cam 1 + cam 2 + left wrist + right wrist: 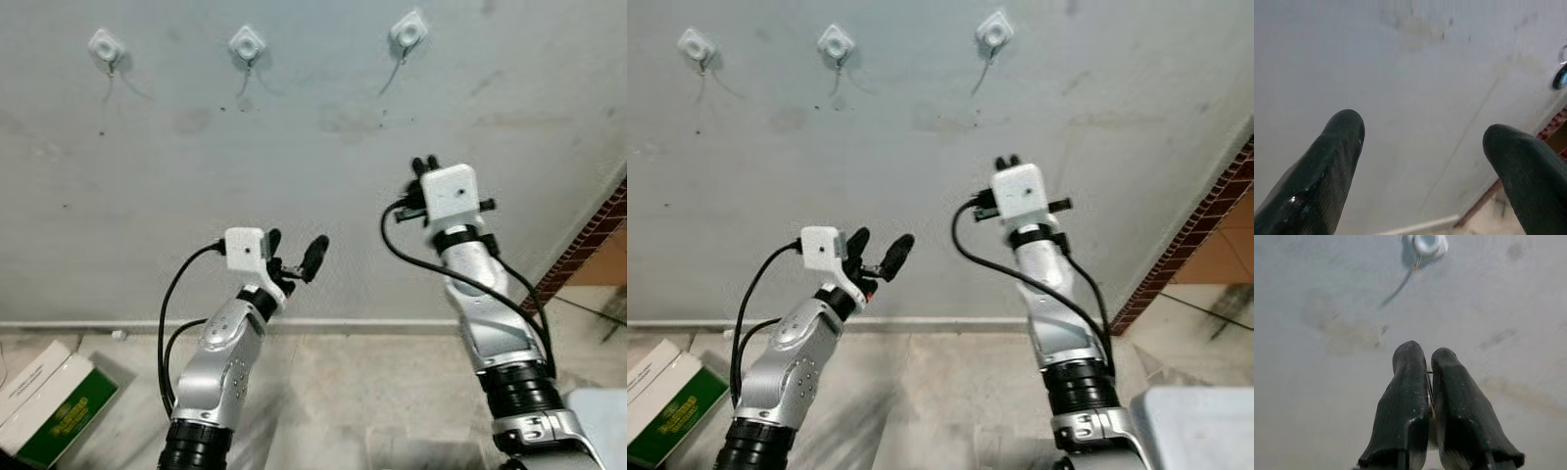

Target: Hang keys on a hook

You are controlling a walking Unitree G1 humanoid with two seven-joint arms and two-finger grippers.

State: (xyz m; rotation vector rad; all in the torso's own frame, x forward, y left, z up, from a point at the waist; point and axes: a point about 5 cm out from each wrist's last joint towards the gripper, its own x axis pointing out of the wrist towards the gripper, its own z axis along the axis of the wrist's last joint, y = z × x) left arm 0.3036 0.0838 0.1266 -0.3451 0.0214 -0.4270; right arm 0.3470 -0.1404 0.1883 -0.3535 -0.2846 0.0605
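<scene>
Three white hooks are stuck in a row high on the grey wall: a left hook (106,46), a middle hook (247,44) and a right hook (409,31). My right gripper (425,164) is raised toward the wall, below the right hook (1425,244) and a little to its right, and apart from it. Its fingers are shut on a thin sliver of metal (1428,384), seemingly the key ring; the keys themselves are hidden. My left gripper (294,250) is held lower, pointing at bare wall, open with nothing between its fingers (1337,147).
A green and white box (49,401) lies on the floor at the lower left. A brick wall edge (588,245) rises on the right. A white object (1195,426) sits at the lower right. A small shiny thing (1561,76) shows at the left wrist view's edge.
</scene>
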